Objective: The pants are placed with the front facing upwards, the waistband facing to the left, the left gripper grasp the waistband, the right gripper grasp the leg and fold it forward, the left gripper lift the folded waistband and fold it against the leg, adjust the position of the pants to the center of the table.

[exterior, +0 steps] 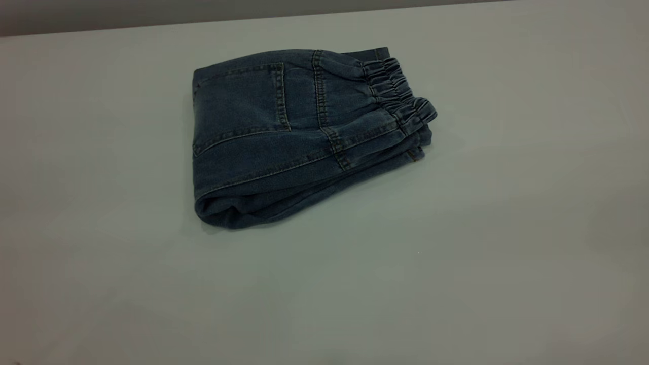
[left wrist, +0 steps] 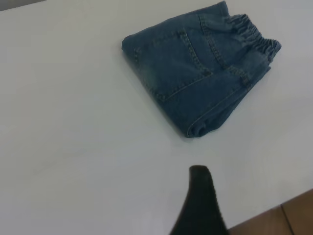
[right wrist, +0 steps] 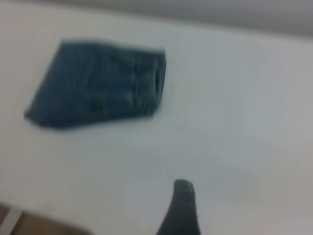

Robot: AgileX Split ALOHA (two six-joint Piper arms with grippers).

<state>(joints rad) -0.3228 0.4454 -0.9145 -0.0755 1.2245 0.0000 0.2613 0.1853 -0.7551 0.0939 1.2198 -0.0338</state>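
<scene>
The pants (exterior: 299, 137) lie folded into a compact blue denim bundle on the table (exterior: 456, 263), a little left of the middle and toward the far side in the exterior view. The ruched waistband (exterior: 398, 91) is on top at the bundle's right end, and a patch pocket (exterior: 243, 99) faces up. The folded edge (exterior: 223, 210) points to the near left. In the left wrist view the pants (left wrist: 200, 78) lie well away from my left gripper (left wrist: 199, 196). My right gripper (right wrist: 180, 205) is likewise far from the pants (right wrist: 98, 90). Neither arm shows in the exterior view.
The table's far edge (exterior: 152, 23) meets a grey wall. Brown floor (left wrist: 286, 218) shows past the table edge beside my left gripper. Bare tabletop surrounds the pants on every side.
</scene>
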